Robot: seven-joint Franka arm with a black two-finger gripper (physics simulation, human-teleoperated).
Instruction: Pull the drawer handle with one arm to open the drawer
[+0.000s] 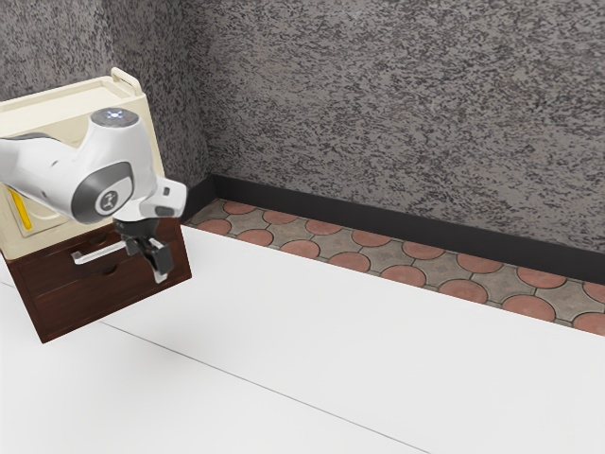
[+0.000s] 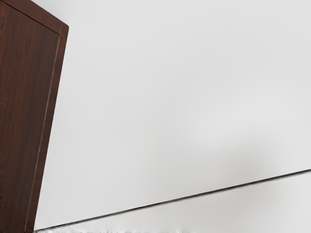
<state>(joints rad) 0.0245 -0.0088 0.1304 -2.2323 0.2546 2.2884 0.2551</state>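
Wall (image 1: 397, 104): grey and mottled, with a black baseboard (image 1: 397, 226) along its foot.
Table (image 1: 312, 331): white, crossed by a thin dark seam (image 2: 175, 199); the wrist view shows its top beside the cabinet.
Floor (image 1: 378, 253): red discs set among grey-brown tiles, between table and wall.
Box (image 1: 57, 109): cream, with a yellow strip (image 1: 21, 210) on its face, on top of the cabinet.
Cabinet (image 1: 71, 318): dark brown wood, standing on the table at the exterior view's left.
Arm (image 1: 43, 168): white, reaching across in front of the box.
Drawer (image 1: 57, 275): its front looks flush with the cabinet.
Gripper (image 1: 151, 261): black, low before the cabinet front, near one end of the handle; I cannot tell how wide its jaws stand or whether they hold anything.
Handle (image 1: 98, 253): pale bar, on the drawer front.
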